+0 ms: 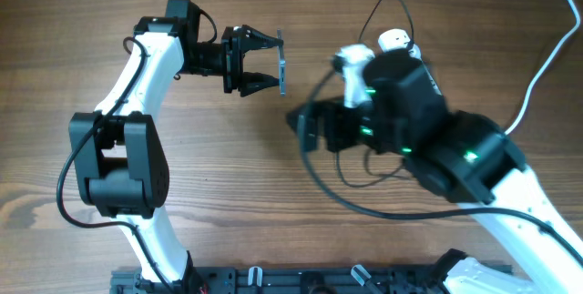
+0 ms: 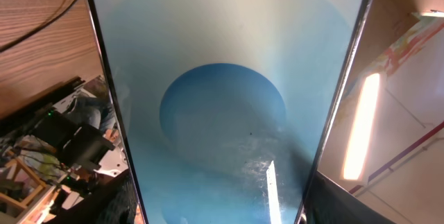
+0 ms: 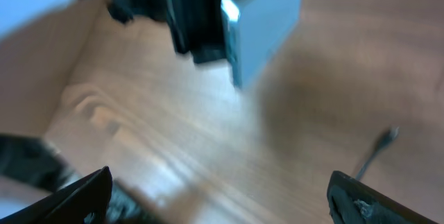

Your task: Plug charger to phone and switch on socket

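Two arms work over the brown wooden surface (image 1: 73, 3), and only one is loaded. Your left arm (image 1: 150, 66) has its jaws clamped on the side edges of the slim rectangular smartphone with the pale blue screen (image 1: 283, 62), held on edge in the air just ahead of the right arm (image 1: 455, 148). That arm is blurred, and its jaws are spread wide with nothing between them. The thick white cord (image 1: 547, 48) runs off at the far right. I can see only one end of the white power strip itself, beyond the right arm. The thin black cable (image 1: 373, 14) loops beyond the right arm, and what looks like its small dark plug tip (image 3: 390, 135) lies on the wood, though blur makes this unsure.

Pick up the plug close behind the tip so it cannot flex. Square it to the port before pushing, and push gently enough that the left grip does not slip.
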Controlling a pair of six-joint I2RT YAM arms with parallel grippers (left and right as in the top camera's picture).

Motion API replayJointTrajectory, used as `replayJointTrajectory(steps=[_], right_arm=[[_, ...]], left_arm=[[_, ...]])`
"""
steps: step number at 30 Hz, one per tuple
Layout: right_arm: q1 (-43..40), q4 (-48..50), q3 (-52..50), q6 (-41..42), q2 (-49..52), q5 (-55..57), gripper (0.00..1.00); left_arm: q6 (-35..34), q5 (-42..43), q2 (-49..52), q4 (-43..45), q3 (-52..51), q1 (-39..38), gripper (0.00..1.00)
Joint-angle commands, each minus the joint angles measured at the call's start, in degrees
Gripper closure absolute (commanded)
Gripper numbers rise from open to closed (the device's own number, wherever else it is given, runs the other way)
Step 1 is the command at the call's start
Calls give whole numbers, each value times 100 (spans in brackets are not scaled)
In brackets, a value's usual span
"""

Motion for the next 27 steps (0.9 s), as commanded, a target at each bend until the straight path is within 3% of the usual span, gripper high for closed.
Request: replayJointTrajectory(steps=[1,10,11,13,16,20,27], right_arm=[[715,-94,938,227,955,2492,1],[1062,496,981,955,2144,3829,4],[1062,522,981,955,2194,3919,7],[1051,538,977,953,2245,3963,26],[984,544,975,903,2312,3956,27],[787,551,975,909,2343,3480,46],[723,699,975,732,2371,3086,45]], left_arm=[[-17,293,-227,-11,81,28,33],[-17,293,-227,-13,81,28,33],[-17,293,-227,-13,81,28,33],[-17,293,-227,-15,81,28,33],[-17,293,-227,-35,81,28,33],[-17,293,-227,-55,81,28,32],[-17,293,-227,-52,81,28,32]])
